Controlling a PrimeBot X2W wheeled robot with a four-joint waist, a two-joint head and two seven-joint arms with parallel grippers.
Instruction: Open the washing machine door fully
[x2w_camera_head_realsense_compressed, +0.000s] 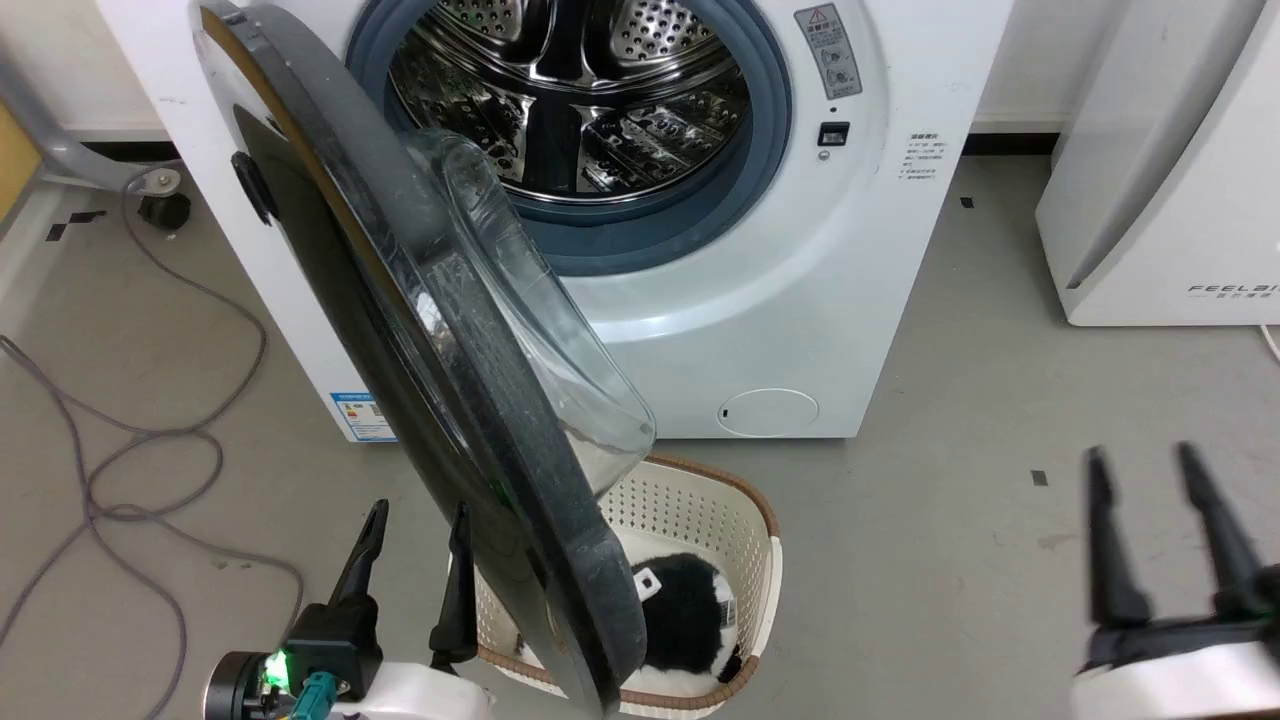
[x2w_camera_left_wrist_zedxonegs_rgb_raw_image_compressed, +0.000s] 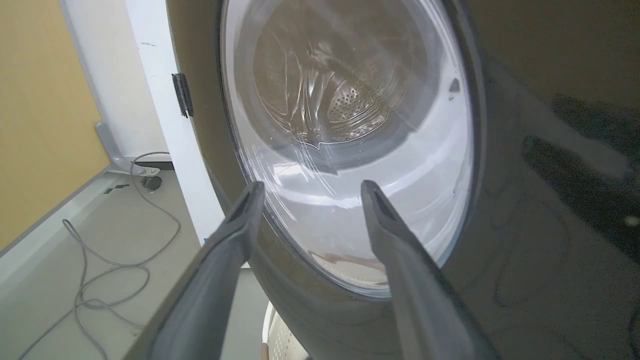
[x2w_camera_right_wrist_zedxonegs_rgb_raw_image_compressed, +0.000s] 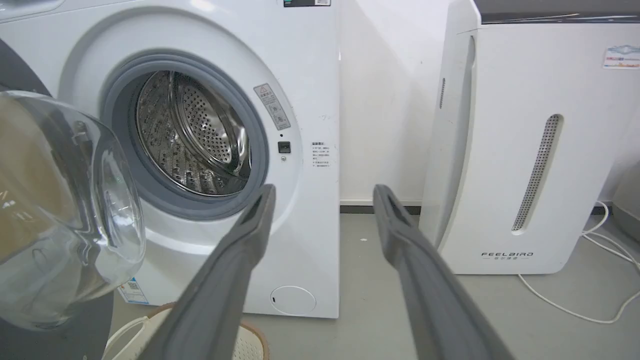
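The washing machine (x2w_camera_head_realsense_compressed: 800, 290) is white, its steel drum (x2w_camera_head_realsense_compressed: 570, 100) exposed. Its round black washing machine door (x2w_camera_head_realsense_compressed: 400, 330) stands swung out toward me, hinged on the left, the clear glass bowl (x2w_camera_head_realsense_compressed: 540, 330) bulging to the right. My left gripper (x2w_camera_head_realsense_compressed: 418, 512) is open low beside the door's outer face, fingers level and empty. From the left wrist the door (x2w_camera_left_wrist_zedxonegs_rgb_raw_image_compressed: 525, 175) and its window (x2w_camera_left_wrist_zedxonegs_rgb_raw_image_compressed: 350, 125) loom just beyond the left gripper (x2w_camera_left_wrist_zedxonegs_rgb_raw_image_compressed: 310, 187). My right gripper (x2w_camera_head_realsense_compressed: 1143, 455) is open and empty at the lower right, far from the door; in its wrist view this gripper (x2w_camera_right_wrist_zedxonegs_rgb_raw_image_compressed: 322, 190) points at the machine (x2w_camera_right_wrist_zedxonegs_rgb_raw_image_compressed: 300, 100) with the door (x2w_camera_right_wrist_zedxonegs_rgb_raw_image_compressed: 65, 210) at left.
A cream laundry basket (x2w_camera_head_realsense_compressed: 700, 500) holding a black-and-white item sits on the floor under the door's lower edge. A white FEELBIRD appliance (x2w_camera_head_realsense_compressed: 1170, 170) stands to the right. Grey cables (x2w_camera_head_realsense_compressed: 150, 440) loop on the floor at left.
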